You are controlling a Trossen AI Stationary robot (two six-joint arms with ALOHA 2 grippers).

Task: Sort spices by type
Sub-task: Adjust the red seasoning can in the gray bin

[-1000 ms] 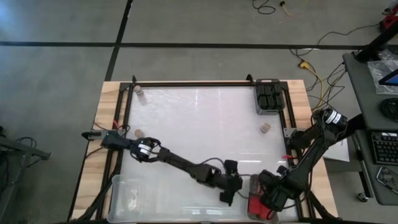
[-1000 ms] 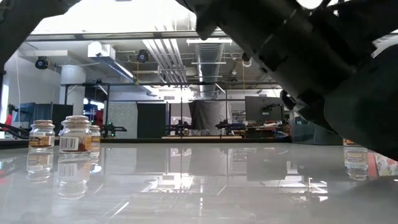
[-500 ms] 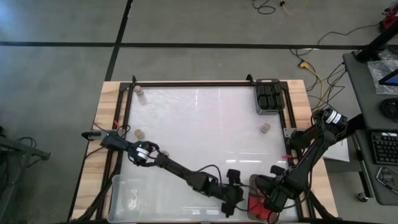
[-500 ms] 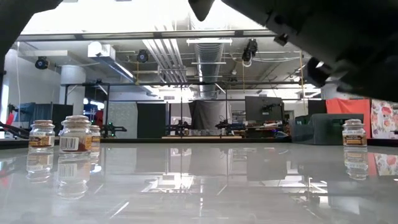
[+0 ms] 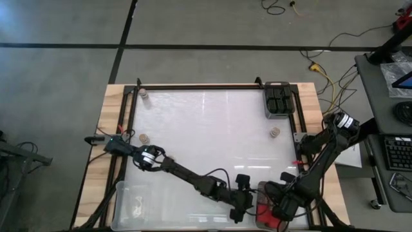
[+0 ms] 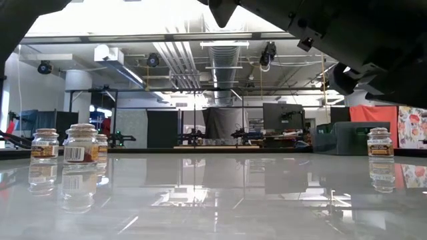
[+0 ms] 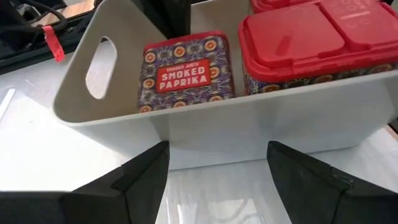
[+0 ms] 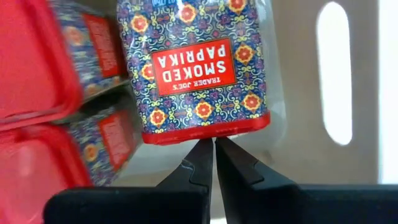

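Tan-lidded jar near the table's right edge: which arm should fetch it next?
Probably the right. The tan-lidded jar stands on that arm's side, and the right gripper is shut and empty above the paprika tins. The left gripper, open, would have to reach across.

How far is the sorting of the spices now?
Done: red paprika tins lie in the near bin, black jars in the far-right bin. In hand: nothing; the left pincer is open beside the near bin, the right pincer shut over it. Left: the round tan-lidded jars on the table.
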